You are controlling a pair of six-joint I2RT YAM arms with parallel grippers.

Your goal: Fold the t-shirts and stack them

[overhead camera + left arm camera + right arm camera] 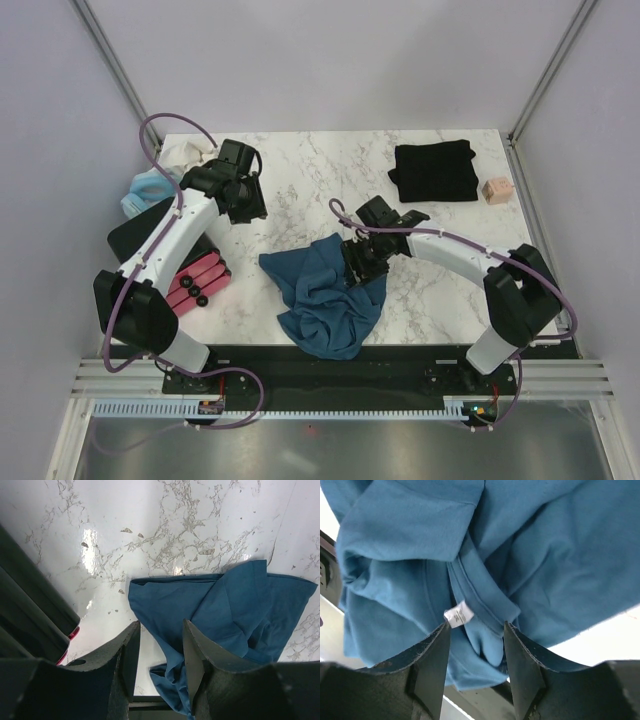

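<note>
Right arm (pixel 450 250) bent low over teal shirt (pixel 320 300).

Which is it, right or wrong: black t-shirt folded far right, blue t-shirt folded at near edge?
Wrong on one point: the blue t-shirt lies crumpled, not folded, at the near edge; the top external view shows it. The black t-shirt is folded, far right.

The left arm (pixel 172 232) rises from its base at the near left and stretches away over the left side of the table (pixel 310 165). Its left claw (pixel 159 630) hangs above the surface, fingers parted with nothing gripped. The right arm (pixel 462 256) bends in from the near right toward the middle, and the right claw (pixel 475 629) points downward with its fingers spread apart.
</note>
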